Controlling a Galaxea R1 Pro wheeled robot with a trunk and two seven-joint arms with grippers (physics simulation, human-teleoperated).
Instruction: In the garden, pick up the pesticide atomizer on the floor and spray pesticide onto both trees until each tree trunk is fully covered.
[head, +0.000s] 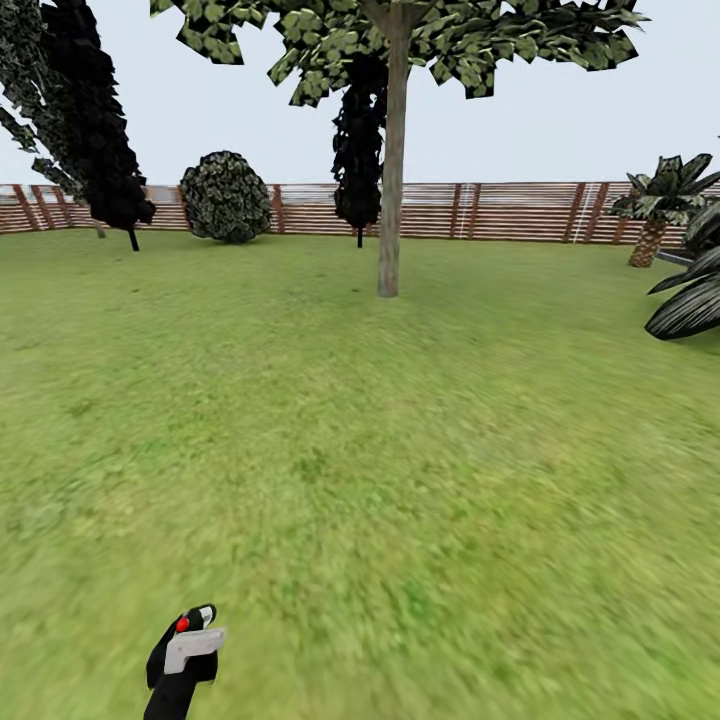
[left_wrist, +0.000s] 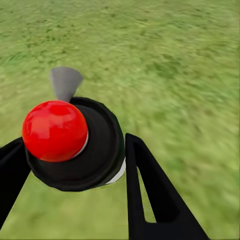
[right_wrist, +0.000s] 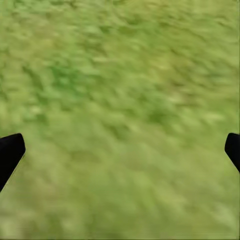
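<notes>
The pesticide atomizer (head: 188, 643) is a black bottle with a red knob and a grey nozzle. It is low at the left of the head view, with my left gripper (head: 178, 672) shut on it. In the left wrist view the atomizer (left_wrist: 75, 145) sits between the two black fingers (left_wrist: 150, 195) of the left gripper (left_wrist: 75, 172), over grass. A tree stands far ahead across the lawn, its thick grey-brown trunk (head: 389, 200) bare under blocky green leaves (head: 440, 35). My right gripper (right_wrist: 121, 150) hangs open over grass, holding nothing. No spray cloud is visible.
A brown slat fence (head: 480, 210) closes the far side of the lawn. A round shrub (head: 226, 197) and thin dark columnar trees (head: 95, 120) (head: 358, 150) stand near it. A short palm (head: 655, 215) and dark fronds (head: 690, 300) are at the right.
</notes>
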